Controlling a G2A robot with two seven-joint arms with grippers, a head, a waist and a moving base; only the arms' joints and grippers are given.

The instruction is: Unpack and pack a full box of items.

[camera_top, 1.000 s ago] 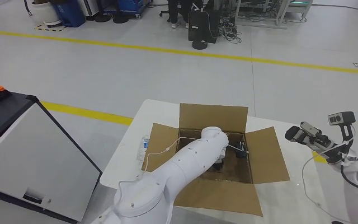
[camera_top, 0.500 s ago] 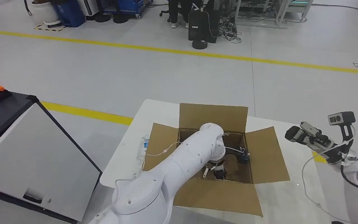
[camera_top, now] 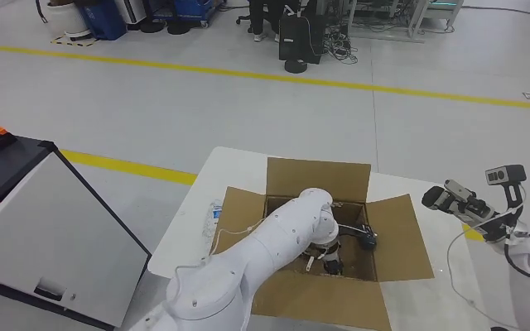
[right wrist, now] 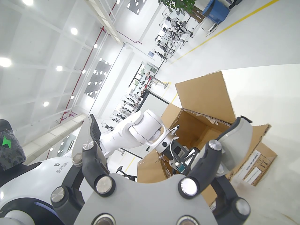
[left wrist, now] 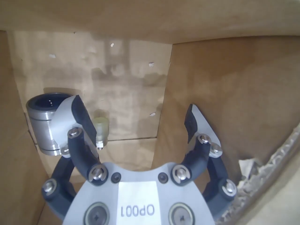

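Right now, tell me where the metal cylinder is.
Left wrist view: the cylinder sits in a box corner, beside a small pale part.

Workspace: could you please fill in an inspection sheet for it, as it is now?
Surface: white table, bears the box.
Job's things: open cardboard box; inside it, a metal cylinder and a small pale part nearby.
Clutter: clear packet on the table beside the box.
Grippers: left gripper open inside the box, holding nothing; right gripper open, raised, apart from the box.
Cables: thin white cable along the left arm.
Surroundings: yellow-lined floor; grey cabinet.
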